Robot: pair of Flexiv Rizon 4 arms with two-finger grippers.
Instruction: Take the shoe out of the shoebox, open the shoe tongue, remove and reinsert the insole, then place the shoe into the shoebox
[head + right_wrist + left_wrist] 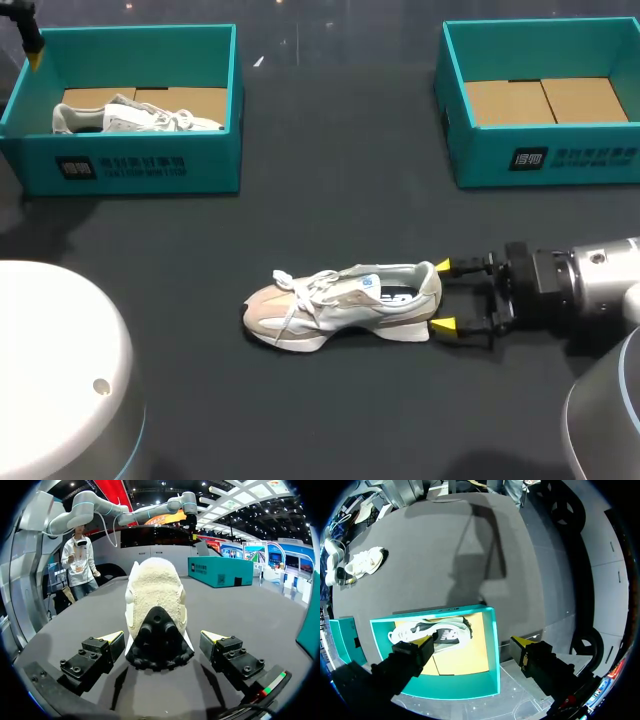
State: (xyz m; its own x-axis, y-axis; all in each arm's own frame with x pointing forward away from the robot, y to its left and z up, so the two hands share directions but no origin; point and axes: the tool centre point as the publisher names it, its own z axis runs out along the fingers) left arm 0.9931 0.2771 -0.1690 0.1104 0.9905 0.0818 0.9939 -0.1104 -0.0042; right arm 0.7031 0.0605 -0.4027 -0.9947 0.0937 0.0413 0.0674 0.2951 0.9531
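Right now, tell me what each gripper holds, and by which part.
Nothing is held. The right gripper has open fingers flanking the heel of the shoe without touching it; the left gripper hangs open above a shoebox.

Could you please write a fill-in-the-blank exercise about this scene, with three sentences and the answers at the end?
1. The right gripper has one finger on each side of the shoe's ____.
2. The other shoe lies in the ____ box.
3. The left gripper hangs over that box with its fingers ____.
Answers: heel; left; open.
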